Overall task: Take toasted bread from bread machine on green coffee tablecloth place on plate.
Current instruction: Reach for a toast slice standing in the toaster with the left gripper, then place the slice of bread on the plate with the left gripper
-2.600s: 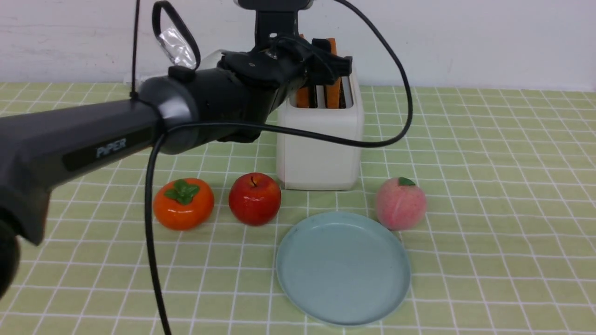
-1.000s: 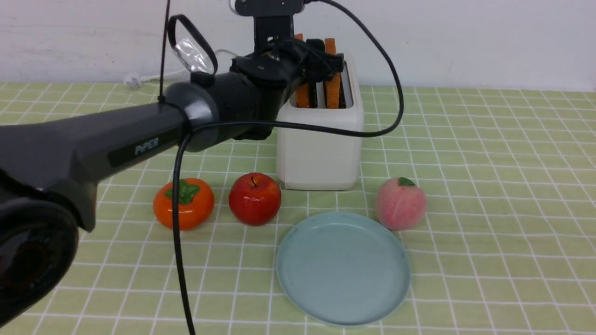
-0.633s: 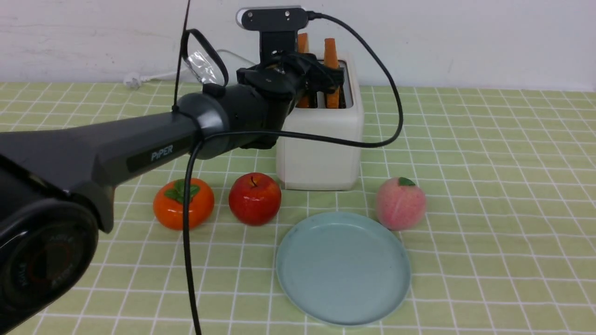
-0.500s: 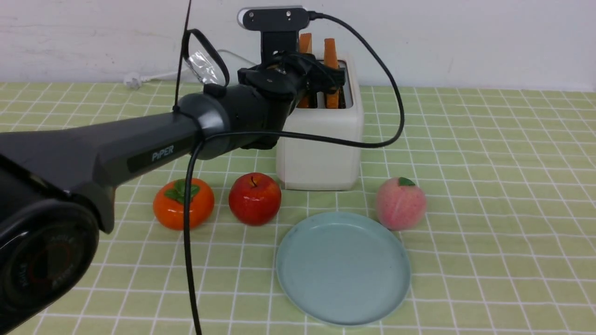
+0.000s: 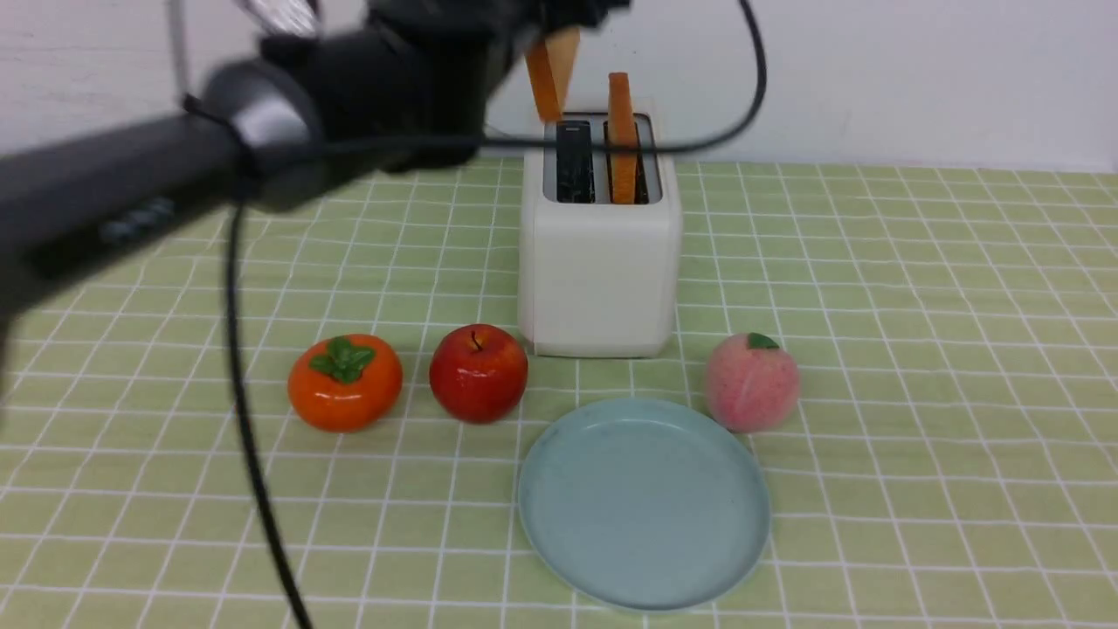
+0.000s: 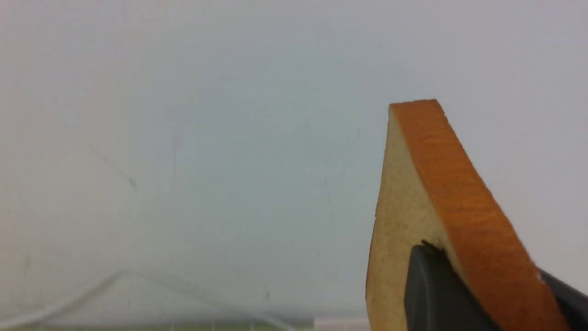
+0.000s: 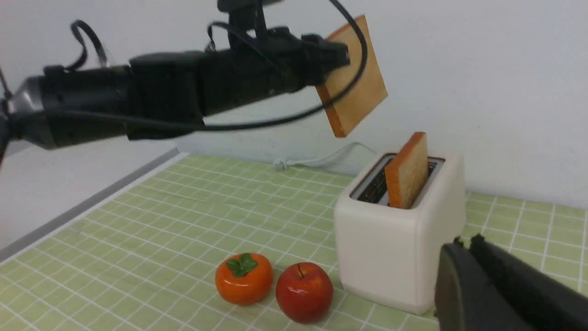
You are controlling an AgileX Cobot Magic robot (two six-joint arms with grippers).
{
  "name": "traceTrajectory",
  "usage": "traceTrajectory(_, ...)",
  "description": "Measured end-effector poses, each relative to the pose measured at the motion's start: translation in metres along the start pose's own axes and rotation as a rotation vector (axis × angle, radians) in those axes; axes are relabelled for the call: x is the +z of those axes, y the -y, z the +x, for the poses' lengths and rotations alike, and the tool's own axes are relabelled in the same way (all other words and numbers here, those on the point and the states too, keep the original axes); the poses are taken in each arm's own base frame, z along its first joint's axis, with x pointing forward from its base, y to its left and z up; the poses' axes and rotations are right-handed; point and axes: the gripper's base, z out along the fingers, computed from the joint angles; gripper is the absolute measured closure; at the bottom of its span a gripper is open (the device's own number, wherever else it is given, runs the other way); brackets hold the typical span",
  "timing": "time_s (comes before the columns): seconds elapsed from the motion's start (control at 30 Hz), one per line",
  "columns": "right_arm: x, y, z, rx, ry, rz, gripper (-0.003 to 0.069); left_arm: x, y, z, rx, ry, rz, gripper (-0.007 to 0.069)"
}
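Toasted bread slice [image 5: 552, 74] has risen clear of the bread machine [image 5: 599, 271], pinched by left fingers [image 6: 429, 289]; right fingers [image 7: 464, 285] closed, empty.

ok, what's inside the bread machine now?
One toast slice stands in the bread machine's right slot. The left slot looks empty; its bottom is hidden. The other slice hangs above.

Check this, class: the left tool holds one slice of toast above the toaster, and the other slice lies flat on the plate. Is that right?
Not quite. The other slice is not on the plate; it stands upright in the toaster's right slot, as the front view shows. The left tool does hold one slice above the toaster.
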Motion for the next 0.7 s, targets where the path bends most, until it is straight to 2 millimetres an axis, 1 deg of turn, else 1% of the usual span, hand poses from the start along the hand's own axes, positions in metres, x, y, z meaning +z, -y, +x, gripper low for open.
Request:
traceTrajectory(0.07,0.0,-0.002,-0.001,-0.002,0.011,-0.019,0.065,-0.018,-0.005,-0.025,-0.023,0.01,-0.015,0.051)
traceTrajectory(0.1,0.0,-0.002,-0.001,-0.002,0.012,-0.02,0.065,-0.019,-0.005,-0.027,-0.009,0.012,-0.017,0.051)
traceTrajectory(0.13,0.0,-0.003,-0.002,-0.002,0.018,-0.031,0.0657,-0.035,-0.008,-0.042,0.017,0.022,-0.041,0.051)
traceTrajectory(0.17,0.0,-0.003,-0.002,-0.002,0.021,-0.036,0.0659,-0.049,-0.01,-0.049,0.05,0.025,-0.066,0.051)
traceTrajectory(0.2,0.0,-0.003,-0.002,-0.002,0.021,-0.037,0.0659,-0.051,-0.01,-0.05,0.064,0.025,-0.07,0.051)
traceTrajectory(0.23,0.0,-0.004,-0.002,-0.002,0.022,-0.039,0.0659,-0.068,-0.01,-0.055,0.098,0.017,-0.087,0.051)
traceTrajectory(0.3,0.0,-0.004,-0.002,0.0,0.021,-0.039,0.0659,-0.094,-0.006,-0.056,0.145,-0.001,-0.082,0.051)
traceTrajectory(0.33,0.0,-0.004,-0.002,0.001,0.02,-0.04,0.0659,-0.099,-0.005,-0.055,0.149,-0.005,-0.076,0.051)
traceTrajectory(0.4,0.0,-0.004,-0.001,0.01,0.015,-0.043,0.0659,-0.127,0.0,-0.05,0.184,-0.028,-0.023,0.051)
traceTrajectory(0.43,0.0,-0.004,-0.001,0.017,0.011,-0.045,0.0659,-0.144,0.003,-0.043,0.197,-0.047,0.015,0.051)
traceTrajectory(0.47,0.0,-0.004,-0.001,0.017,0.011,-0.045,0.0659,-0.147,0.003,-0.042,0.199,-0.051,0.02,0.051)
traceTrajectory(0.5,0.0,-0.004,-0.001,0.021,0.009,-0.046,0.0659,-0.162,0.005,-0.035,0.208,-0.068,0.058,0.051)
traceTrajectory(0.53,0.0,-0.004,-0.001,0.023,0.007,-0.046,0.0659,-0.171,0.005,-0.026,0.212,-0.089,0.082,0.051)
traceTrajectory(0.63,0.0,-0.003,0.001,0.041,-0.015,-0.032,0.0659,-0.189,0.0,0.009,0.202,-0.175,0.136,0.051)
traceTrajectory(0.67,0.0,-0.002,0.003,0.06,-0.037,-0.019,0.0659,-0.195,-0.003,0.027,0.185,-0.221,0.172,0.051)
traceTrajectory(0.7,0.0,-0.001,0.005,0.074,-0.057,-0.005,0.0659,-0.198,-0.004,0.039,0.17,-0.255,0.199,0.051)
